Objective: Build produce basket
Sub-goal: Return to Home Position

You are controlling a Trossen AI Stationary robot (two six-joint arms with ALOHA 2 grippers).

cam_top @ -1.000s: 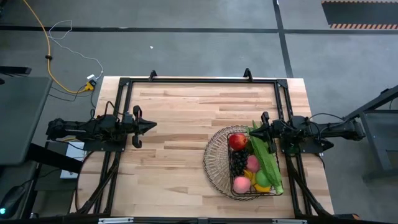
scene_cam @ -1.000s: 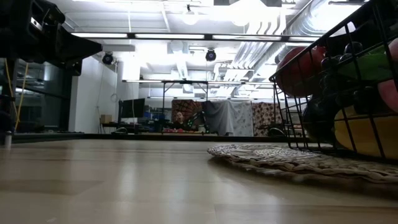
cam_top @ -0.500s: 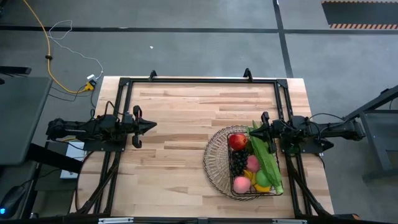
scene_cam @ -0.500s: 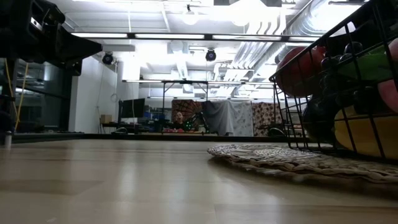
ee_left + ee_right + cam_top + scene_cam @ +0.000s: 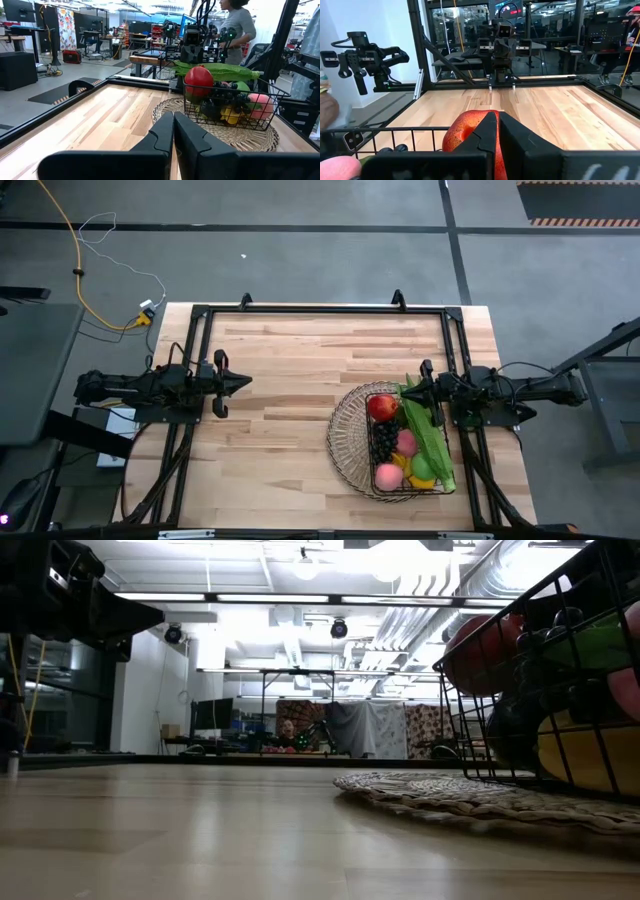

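The basket (image 5: 345,435) stands on the table's right half, a dark wire one on a flat round woven mat; it also shows in the left wrist view (image 5: 260,107). Produce fills it: a red apple (image 5: 382,407), dark grapes (image 5: 383,442), pink peaches (image 5: 388,476), a long green ear of corn in its husk and a yellow piece (image 5: 420,480). My right gripper (image 5: 405,390) is shut and points level over the basket's far right edge, just above the red apple (image 5: 465,135), touching nothing. My left gripper (image 5: 247,382) is shut and waits level at the table's left edge, holding nothing.
A black metal frame (image 5: 320,310) runs around the table's far and side edges. Bare wood (image 5: 280,440) lies between the left arm and the basket. A person (image 5: 235,22) stands in the room beyond the right arm. A yellow cable (image 5: 80,275) lies on the floor.
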